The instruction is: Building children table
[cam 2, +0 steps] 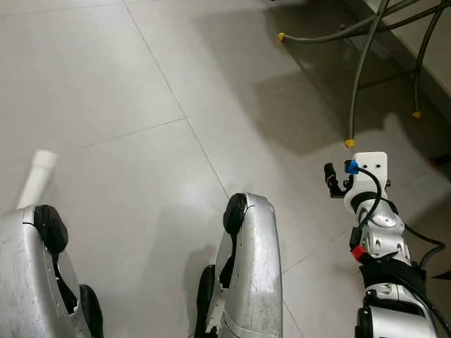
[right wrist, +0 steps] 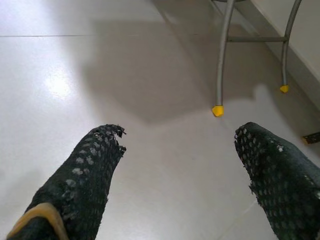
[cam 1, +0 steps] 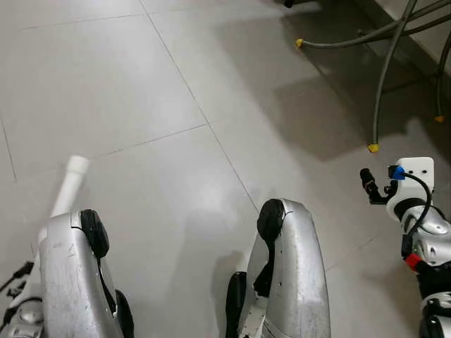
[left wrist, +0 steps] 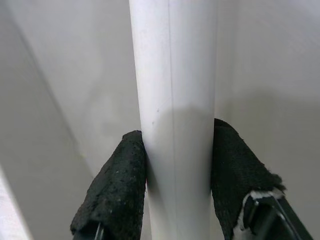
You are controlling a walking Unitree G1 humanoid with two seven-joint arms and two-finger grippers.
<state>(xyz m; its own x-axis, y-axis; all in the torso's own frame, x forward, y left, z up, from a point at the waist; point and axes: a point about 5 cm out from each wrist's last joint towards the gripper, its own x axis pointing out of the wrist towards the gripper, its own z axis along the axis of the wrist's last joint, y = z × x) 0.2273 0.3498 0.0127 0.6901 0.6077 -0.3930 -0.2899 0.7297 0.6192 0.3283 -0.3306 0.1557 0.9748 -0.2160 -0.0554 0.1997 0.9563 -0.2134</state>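
The left gripper (left wrist: pixel 177 165) pinches a white table leg (left wrist: pixel 174 100) that pokes forward over the tiled floor (cam 1: pixel 141 84), the right gripper (right wrist: pixel 185 170) hangs with jaws spread, so the carrying step seems underway, and next calls for finding the tabletop.

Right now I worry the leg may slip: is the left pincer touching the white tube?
Touching. The left wrist view shows both black fingers pressed against the white tube, no gap either side.
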